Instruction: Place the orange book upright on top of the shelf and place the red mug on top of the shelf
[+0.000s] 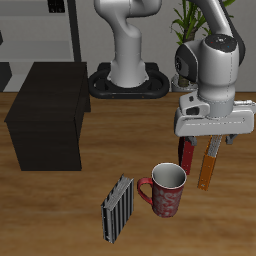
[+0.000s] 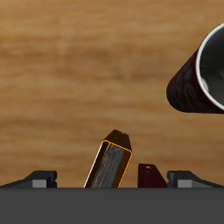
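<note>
The orange book (image 1: 207,167) stands on the table, slightly tilted, beside a dark red-and-black book (image 1: 187,155). My gripper (image 1: 208,141) is down around the top of the orange book and is open. In the wrist view the orange book (image 2: 108,163) shows between my widely spread fingertips (image 2: 39,179), and neither one touches it. The red mug (image 1: 166,190) stands upright on the table just in front of the books, apart from the gripper; its rim and side (image 2: 199,79) also show in the wrist view. The black shelf (image 1: 48,115) stands across the table with a bare flat top.
A grey striped book (image 1: 118,208) stands near the table's front edge beside the mug. The robot's base (image 1: 128,75) is at the back, with a plant (image 1: 188,20) behind it. A tall metal rack (image 1: 40,30) rises behind the shelf.
</note>
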